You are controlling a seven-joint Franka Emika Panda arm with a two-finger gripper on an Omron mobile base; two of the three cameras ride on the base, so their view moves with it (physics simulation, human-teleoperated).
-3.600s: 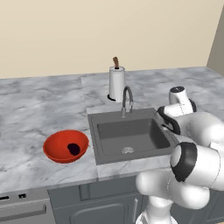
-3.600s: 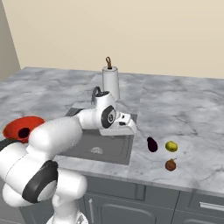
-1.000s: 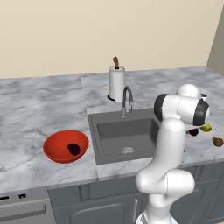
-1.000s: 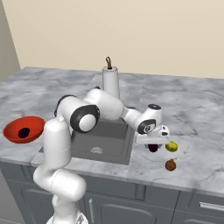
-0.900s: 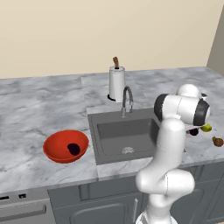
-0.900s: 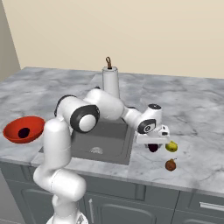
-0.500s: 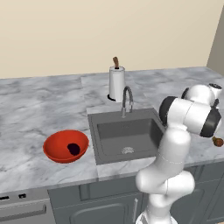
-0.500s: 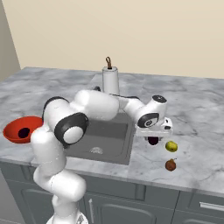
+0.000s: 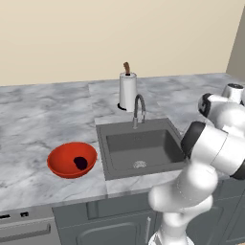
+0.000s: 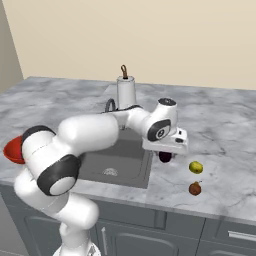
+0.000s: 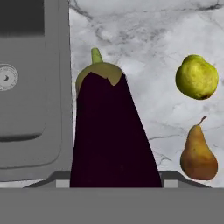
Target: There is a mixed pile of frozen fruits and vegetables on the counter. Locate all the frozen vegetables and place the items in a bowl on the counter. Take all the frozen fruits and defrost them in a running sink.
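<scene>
Light was even and soft across all three rendered views, bright without harsh contrast and with no clear single source. The countertop (image 9: 43,105) showed only faint shading, and the sink (image 9: 141,148) read darker than its surroundings, with no hard shadow edges. The bowl (image 9: 72,159) carried a mild gloss and the arm (image 10: 95,132) a few soft highlights. The base views were slightly soft and coarse. In the hand view the eggplant (image 11: 111,135) was nearly black, its surface detail lost. No edge distortion showed.
</scene>
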